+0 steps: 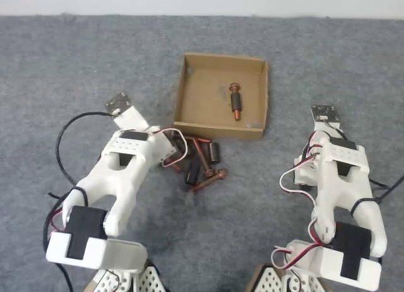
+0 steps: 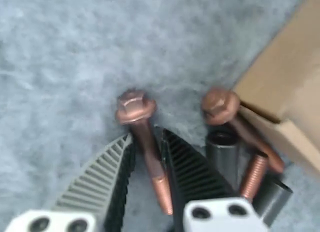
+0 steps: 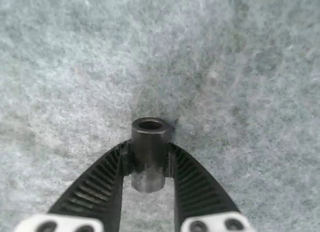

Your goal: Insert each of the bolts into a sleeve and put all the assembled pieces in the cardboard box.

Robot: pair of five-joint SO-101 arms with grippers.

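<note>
My left gripper (image 2: 145, 137) is still part open around the shank of a copper bolt (image 2: 135, 105), whose hex head sticks out past the fingertips. Beside it lie another bolt (image 2: 224, 104) and a black sleeve (image 2: 222, 151). From above, this pile of bolts and sleeves (image 1: 202, 163) lies just in front of the cardboard box (image 1: 218, 129). One assembled bolt-and-sleeve piece (image 1: 235, 101) lies inside the box. My right gripper (image 3: 148, 147) is shut on a black sleeve (image 3: 148, 142) over bare carpet, the sleeve's open bore facing away from the wrist. The right arm (image 1: 338, 172) stands to the right of the box.
Grey carpet covers the whole table. A corner of the box (image 2: 290, 91) rises close beside my left gripper. A further threaded bolt end (image 2: 252, 174) and a sleeve (image 2: 274, 196) lie against the box. Open carpet stretches between the two arms.
</note>
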